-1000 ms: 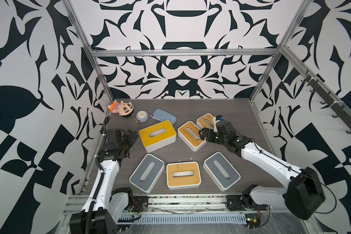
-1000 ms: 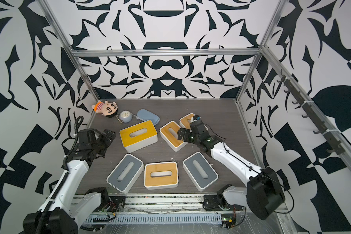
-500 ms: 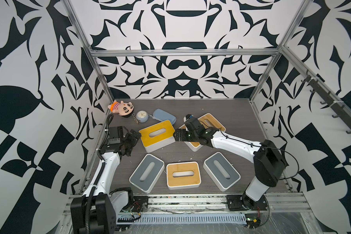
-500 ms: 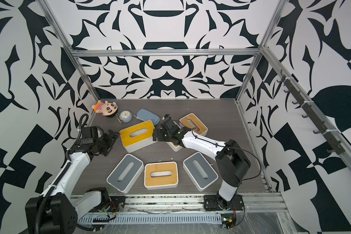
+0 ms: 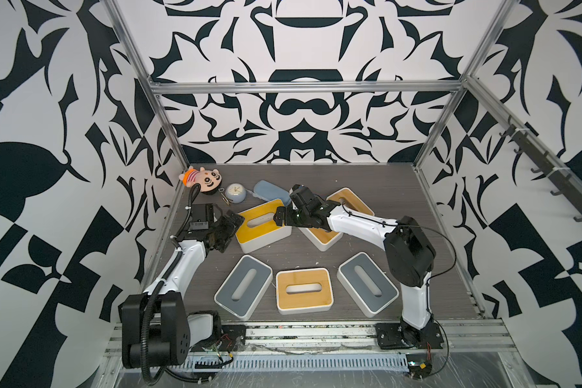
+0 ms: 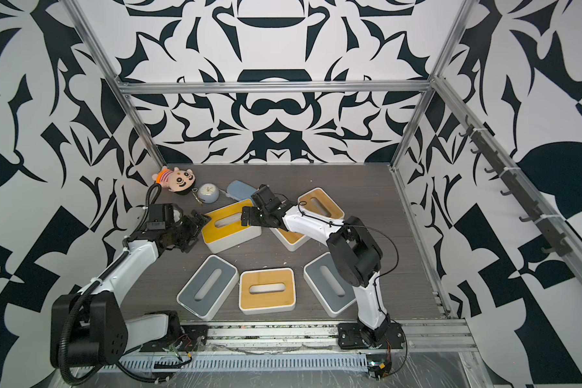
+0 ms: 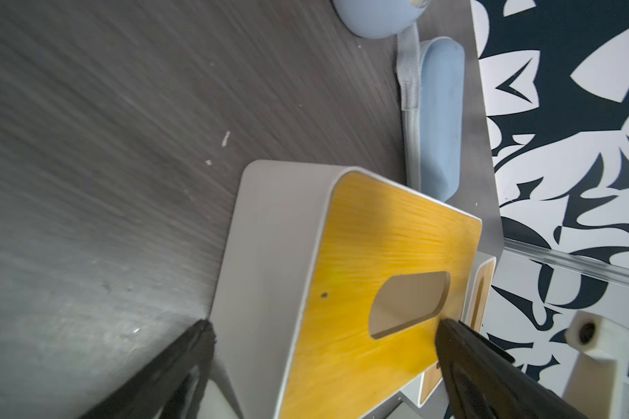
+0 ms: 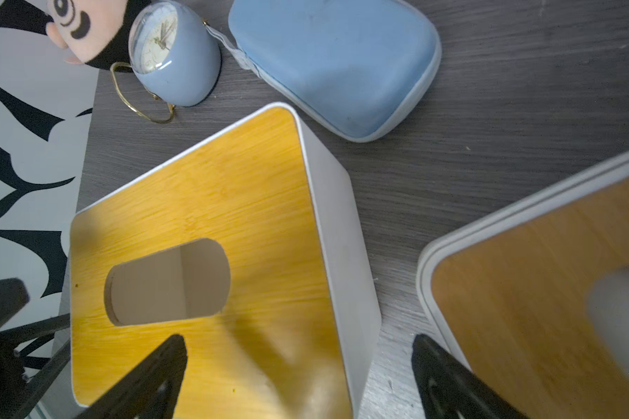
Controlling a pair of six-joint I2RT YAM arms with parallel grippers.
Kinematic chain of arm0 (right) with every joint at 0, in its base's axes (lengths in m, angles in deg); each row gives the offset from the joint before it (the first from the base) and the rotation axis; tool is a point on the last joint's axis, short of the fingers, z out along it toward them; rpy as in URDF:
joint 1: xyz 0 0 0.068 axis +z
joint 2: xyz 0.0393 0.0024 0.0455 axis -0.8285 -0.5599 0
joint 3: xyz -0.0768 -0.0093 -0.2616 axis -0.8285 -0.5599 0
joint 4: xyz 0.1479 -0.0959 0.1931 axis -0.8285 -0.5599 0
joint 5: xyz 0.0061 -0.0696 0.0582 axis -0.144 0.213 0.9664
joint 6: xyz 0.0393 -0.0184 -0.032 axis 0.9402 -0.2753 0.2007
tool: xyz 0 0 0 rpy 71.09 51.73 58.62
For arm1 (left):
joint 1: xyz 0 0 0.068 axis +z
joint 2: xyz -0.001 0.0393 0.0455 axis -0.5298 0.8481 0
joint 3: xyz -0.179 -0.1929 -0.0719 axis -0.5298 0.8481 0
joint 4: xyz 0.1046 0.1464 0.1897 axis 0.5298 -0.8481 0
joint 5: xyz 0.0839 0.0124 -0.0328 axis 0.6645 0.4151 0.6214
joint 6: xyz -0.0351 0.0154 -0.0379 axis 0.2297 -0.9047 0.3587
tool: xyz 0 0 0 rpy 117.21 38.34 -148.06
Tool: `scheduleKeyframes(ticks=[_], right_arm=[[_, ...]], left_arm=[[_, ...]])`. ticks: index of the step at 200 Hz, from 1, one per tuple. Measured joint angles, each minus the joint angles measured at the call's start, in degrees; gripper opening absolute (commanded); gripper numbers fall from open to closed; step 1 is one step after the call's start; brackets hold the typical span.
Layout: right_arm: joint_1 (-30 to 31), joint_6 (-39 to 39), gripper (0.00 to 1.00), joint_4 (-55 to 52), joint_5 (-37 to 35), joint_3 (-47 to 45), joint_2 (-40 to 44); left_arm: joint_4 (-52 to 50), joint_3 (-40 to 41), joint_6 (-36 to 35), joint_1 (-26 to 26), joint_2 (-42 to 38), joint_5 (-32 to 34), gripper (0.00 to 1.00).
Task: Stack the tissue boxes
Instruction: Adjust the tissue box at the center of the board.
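Note:
The large yellow-lidded tissue box (image 5: 261,224) lies at the back left of the table. My left gripper (image 5: 232,224) is open at its left end; in the left wrist view (image 7: 325,326) one finger is beside the white wall and the other over the lid. My right gripper (image 5: 280,218) is open at the right end (image 8: 298,341), one finger above the lid, the other at the edge of the next bamboo box. Bamboo boxes lie at the back right (image 5: 350,201), under the right arm (image 5: 323,236) and at the front (image 5: 304,290). Grey boxes (image 5: 243,286) (image 5: 367,285) flank the front one.
A plush doll (image 5: 202,179), a small blue clock (image 5: 235,193) and a blue-grey pouch (image 5: 270,191) lie along the back left, just behind the yellow-lidded box. Patterned walls and metal posts close in the table on three sides.
My right arm has swung left from the back bamboo boxes to the yellow-lidded box's right end. My left gripper has moved rightward to the box's left end.

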Motion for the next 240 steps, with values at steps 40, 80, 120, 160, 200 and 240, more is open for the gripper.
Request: scheduleKeyframes(ticks=[40, 80, 120, 160, 200, 240], right_arm=[[0.0, -1.6, 1.0, -0.61, 2.82, 1.38, -0.96], [-0.04, -2.97, 1.0, -1.42, 4.07, 1.25, -0.79], [-0.2, -3.48, 1.0, -1.79, 3.52, -2.97, 2.54], [-0.39, -3.52, 1.0, -1.03, 2.69, -8.2, 6.29], [-0.44, -3.52, 1.0, 0.15, 1.57, -14.75, 11.21], [-1.46, -3.41, 1.0, 1.36, 0.42, -20.96, 16.94]], left_arm=[[2.8, -1.92, -0.04, -1.2, 4.11, -1.03, 0.99], [3.98, -4.68, -1.01, -3.02, 7.45, -1.11, 0.99], [5.33, -8.15, -2.1, -5.77, 11.28, -0.63, 0.99], [7.48, -10.8, -2.56, -8.52, 14.88, -0.17, 0.99], [8.81, -13.57, -2.47, -12.11, 17.99, 0.72, 0.99], [10.54, -17.09, -1.79, -14.88, 22.14, 0.63, 0.99]])
